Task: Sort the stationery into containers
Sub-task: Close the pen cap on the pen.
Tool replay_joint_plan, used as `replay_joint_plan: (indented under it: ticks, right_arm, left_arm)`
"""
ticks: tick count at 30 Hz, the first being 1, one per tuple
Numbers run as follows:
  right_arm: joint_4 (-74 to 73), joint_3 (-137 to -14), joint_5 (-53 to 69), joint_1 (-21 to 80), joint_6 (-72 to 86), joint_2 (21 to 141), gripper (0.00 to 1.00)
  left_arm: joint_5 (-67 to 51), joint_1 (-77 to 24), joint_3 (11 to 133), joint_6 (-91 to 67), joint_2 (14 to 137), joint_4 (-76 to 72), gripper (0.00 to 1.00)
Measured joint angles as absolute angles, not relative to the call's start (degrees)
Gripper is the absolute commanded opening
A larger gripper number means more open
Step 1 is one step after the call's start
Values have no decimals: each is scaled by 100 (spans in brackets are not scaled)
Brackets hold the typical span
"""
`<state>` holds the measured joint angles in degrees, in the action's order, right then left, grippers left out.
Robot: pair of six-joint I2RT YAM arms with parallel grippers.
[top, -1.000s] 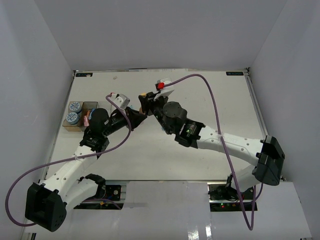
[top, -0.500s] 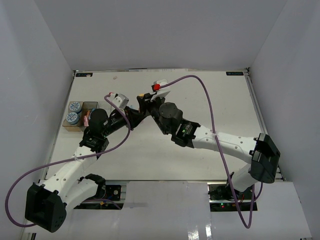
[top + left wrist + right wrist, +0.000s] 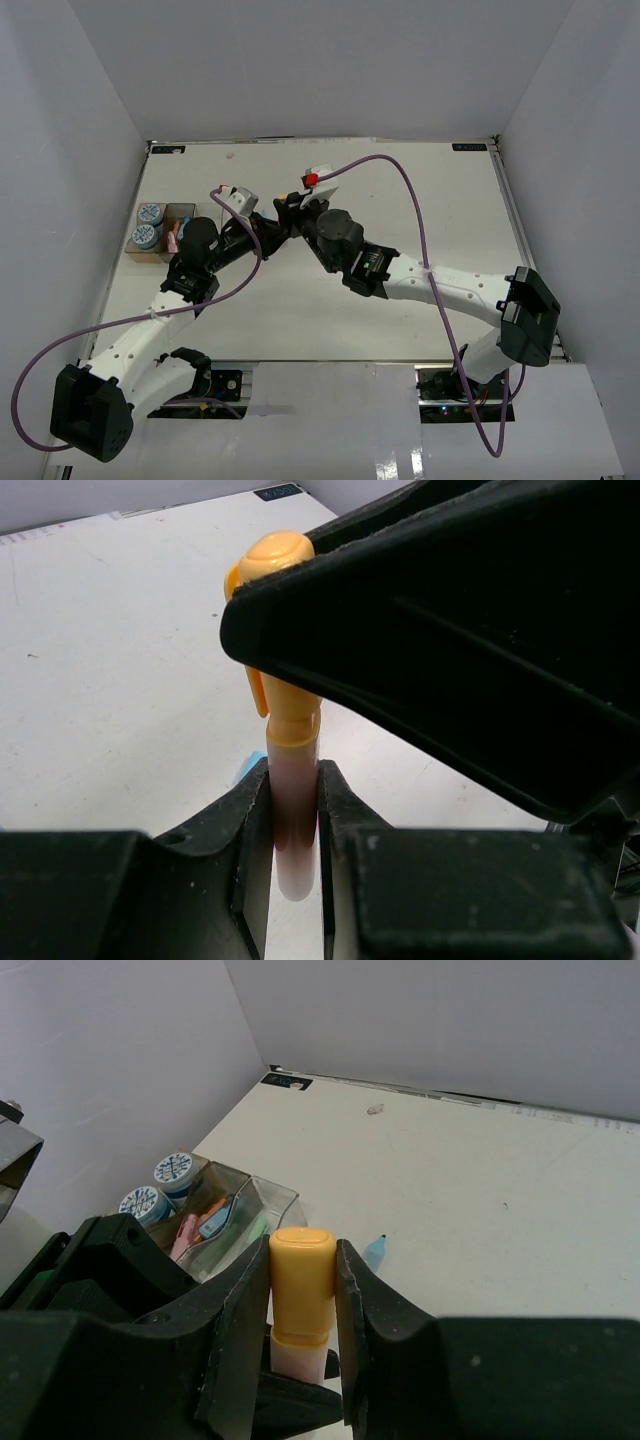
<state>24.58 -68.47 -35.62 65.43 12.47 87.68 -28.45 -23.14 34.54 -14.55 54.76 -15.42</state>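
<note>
One camera looks down on the whole desk. Both wrist cameras see the same pen, very close.

1. This looks like a robotics lab test cell, not a home or shop.
2. Plain white walls box in a white table on three sides.
3. Two white-and-black robot arms, the left arm and the right arm, are mounted at its near edge.
4. Purple cables loop loosely from the arms.

Rolls lie in the leftmost bin; the pen is to its right
</note>
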Motion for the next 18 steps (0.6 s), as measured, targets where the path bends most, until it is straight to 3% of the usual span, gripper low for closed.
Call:
replay_joint_plan:
  ticks: [18]
  right_arm:
    - [2742,-6663,-3542,6637,1341,8737,22]
  left_arm:
    - [-2733,-2316,3236,-1817,5380,-2043,11]
